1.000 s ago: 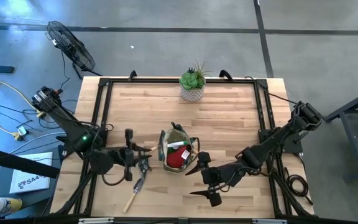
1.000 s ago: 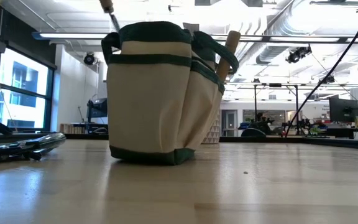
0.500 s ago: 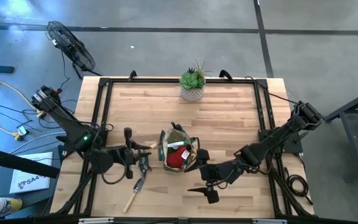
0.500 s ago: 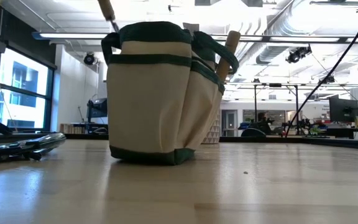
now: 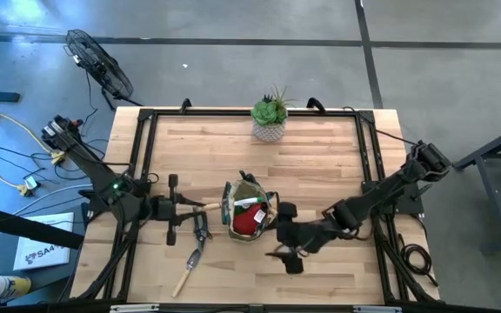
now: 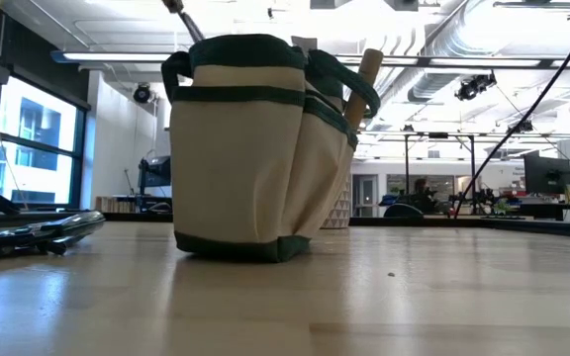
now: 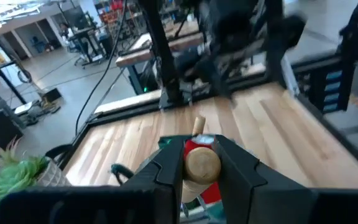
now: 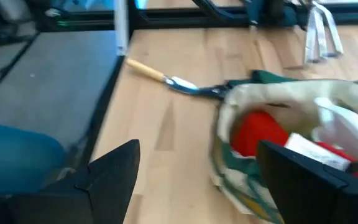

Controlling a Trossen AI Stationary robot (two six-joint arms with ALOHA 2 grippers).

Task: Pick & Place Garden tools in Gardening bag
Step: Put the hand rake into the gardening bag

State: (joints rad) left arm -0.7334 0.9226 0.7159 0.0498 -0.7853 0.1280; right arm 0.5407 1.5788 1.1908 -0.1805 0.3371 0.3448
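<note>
Off the tabletop's left edge a sheet on the floor (image 5: 46, 252) reads "SA4" (the rest is too small to read). The left gripper (image 5: 205, 207), over the front-left part of the tabletop (image 5: 320, 165), is clamped on a wooden-handled tool (image 7: 199, 167) whose end reaches the gardening bag (image 5: 249, 214). Dark pruners (image 5: 202, 231) and a wooden-handled trowel (image 5: 187, 269) lie toward the front edge. The bag, centre-front, holds a red glove-like item (image 5: 248, 222) and a white label. The right gripper (image 5: 277, 233), fingers spread and empty, sits just beside the bag. A potted succulent (image 5: 270, 114) stands at the back edge.
</note>
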